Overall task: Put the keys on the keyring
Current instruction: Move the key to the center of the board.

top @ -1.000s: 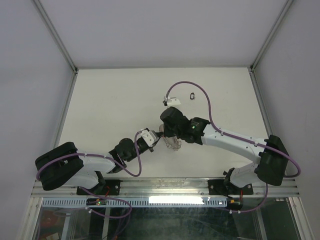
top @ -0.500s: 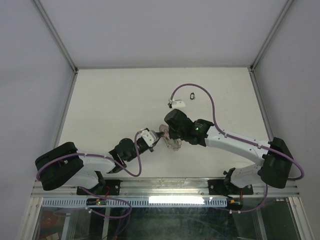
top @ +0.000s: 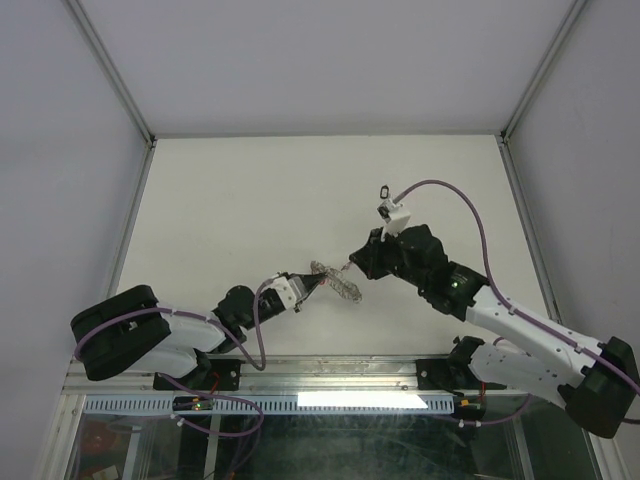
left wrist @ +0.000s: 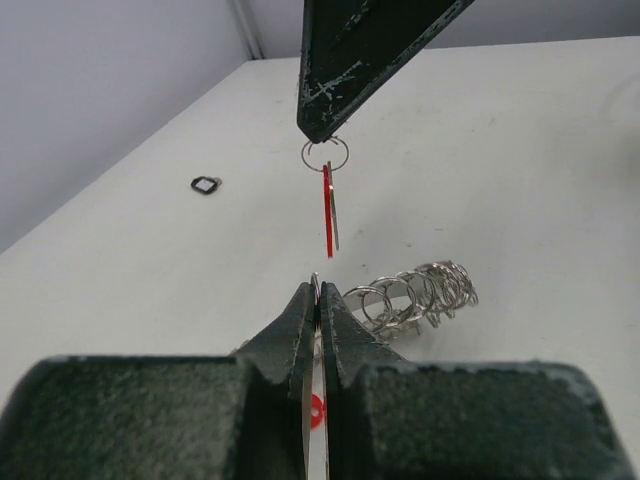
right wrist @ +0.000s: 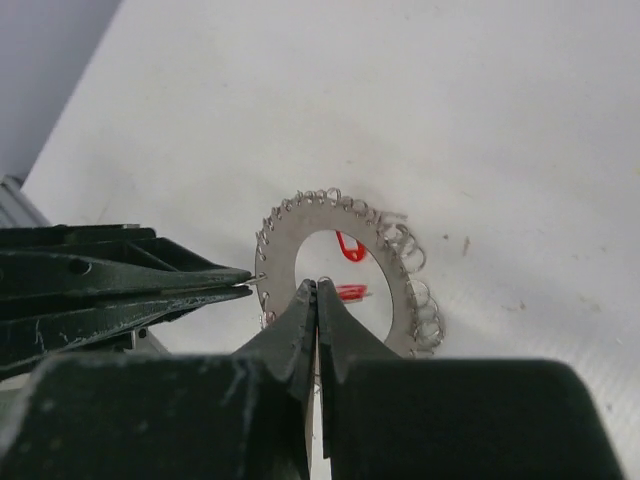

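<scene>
Both grippers have their fingers pressed together, each on a piece of the job. The left gripper (left wrist: 318, 298) pinches the rim of the keyring (right wrist: 385, 262), which stands out past its fingertips, lifted off the table (top: 230, 200). The keyring is edge-on to the left wrist camera, so only the fringe of loops (left wrist: 425, 288) shows, to the right of the tips.

The right gripper (left wrist: 322, 128) nips the small wire ring of a red key (left wrist: 328, 208). The key hangs straight down under those fingertips, just above and beyond the left tips, near the keyring but apart from it. From the right wrist, the keyring's hole lies just ahead of the right fingertips, and the left fingers meet the rim on its left side. Two red shapes show in and by that hole. One is likely the held key's tag; the other I cannot place. A black key (left wrist: 205, 184) lies on the table well beyond both pairs of fingers.

I judge the step in hand to be threading the red key onto a loop. The next move calls for bringing the key's wire ring to one loop near the left fingertips and lining it up with that loop's open end. The left grip should hold the keyring steady meanwhile. The parts are tiny, so a slow, exact approach is wanted.
</scene>
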`<action>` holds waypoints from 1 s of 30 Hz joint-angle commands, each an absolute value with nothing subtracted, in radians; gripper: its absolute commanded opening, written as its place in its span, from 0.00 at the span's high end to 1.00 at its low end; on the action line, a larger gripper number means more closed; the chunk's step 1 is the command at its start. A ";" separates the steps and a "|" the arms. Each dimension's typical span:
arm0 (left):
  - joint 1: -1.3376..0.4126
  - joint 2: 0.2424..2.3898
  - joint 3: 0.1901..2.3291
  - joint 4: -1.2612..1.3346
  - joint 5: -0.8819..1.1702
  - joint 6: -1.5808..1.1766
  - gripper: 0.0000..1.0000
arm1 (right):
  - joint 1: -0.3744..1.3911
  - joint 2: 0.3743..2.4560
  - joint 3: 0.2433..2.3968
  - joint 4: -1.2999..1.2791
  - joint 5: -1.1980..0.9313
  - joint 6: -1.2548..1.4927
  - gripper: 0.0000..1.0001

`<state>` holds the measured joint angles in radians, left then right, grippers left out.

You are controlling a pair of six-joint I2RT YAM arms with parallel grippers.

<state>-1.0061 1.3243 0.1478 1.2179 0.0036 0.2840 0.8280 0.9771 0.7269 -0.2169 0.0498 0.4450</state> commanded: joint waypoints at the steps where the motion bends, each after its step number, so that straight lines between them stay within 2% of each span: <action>1: -1.005 1.352 0.099 1.458 0.119 0.358 1.00 | 0.810 0.856 0.566 0.102 -0.152 0.323 1.00; 6: -1.005 1.390 0.078 1.543 0.202 0.394 1.00 | 0.808 0.746 0.444 0.239 -0.215 0.229 1.00; 12: -1.005 1.396 0.080 1.537 0.288 0.418 1.00 | 0.808 0.716 0.472 0.141 -0.355 0.030 1.00; 18: -0.993 1.374 0.089 1.474 0.277 0.412 1.00 | 0.807 0.759 0.518 0.035 -0.185 -0.004 1.00; 24: -0.963 1.351 0.114 1.386 0.333 0.394 1.00 | 0.791 0.882 0.672 -0.183 0.095 0.116 0.79; 30: -0.924 1.298 0.104 1.332 0.324 0.359 1.00 | 0.684 1.064 0.789 -0.339 0.099 0.280 0.65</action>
<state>-0.9485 1.3460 0.0910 1.3540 0.2985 0.3965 0.7494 0.9920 0.7242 -0.2287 0.0395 0.1509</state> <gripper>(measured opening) 0.006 0.307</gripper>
